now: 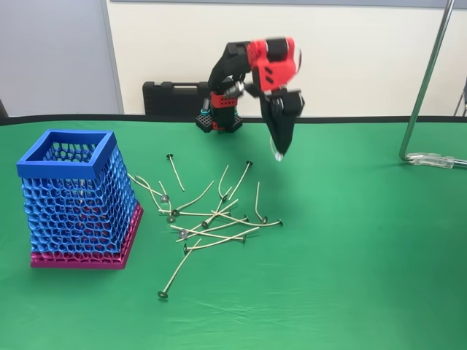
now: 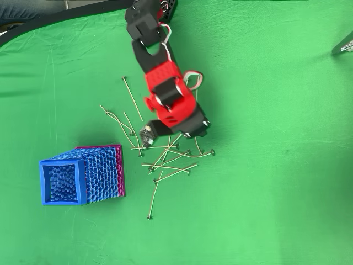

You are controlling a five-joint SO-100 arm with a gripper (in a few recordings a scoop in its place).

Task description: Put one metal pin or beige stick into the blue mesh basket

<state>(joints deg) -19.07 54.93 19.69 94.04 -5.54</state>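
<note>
— Where's the claw (image 1: 278, 153) just now?

— Hanging in the air, tip pointing down, above the far edge of the pile of beige sticks (image 1: 211, 219). The pile lies on the green surface (image 1: 350, 255) just right of the blue mesh basket (image 1: 73, 200) in the fixed view. Whether its fingers are apart or together I cannot tell from here; a stick seems to be held.

— So it has picked one already. How should it go about the next?

— I'd go for a stick lying apart from the tangle, like the lone one (image 1: 175, 172) behind the pile, farther from the basket's base. Come straight down across the shaft, pinch it mid-length, lift clear before swinging over. The crossed ones would likely drag neighbours along.

— And the basket, anything inside?

— It stands upright on its magenta base. In the overhead view I see only mesh through its open top (image 2: 62, 183); no stick I can make out.
</note>
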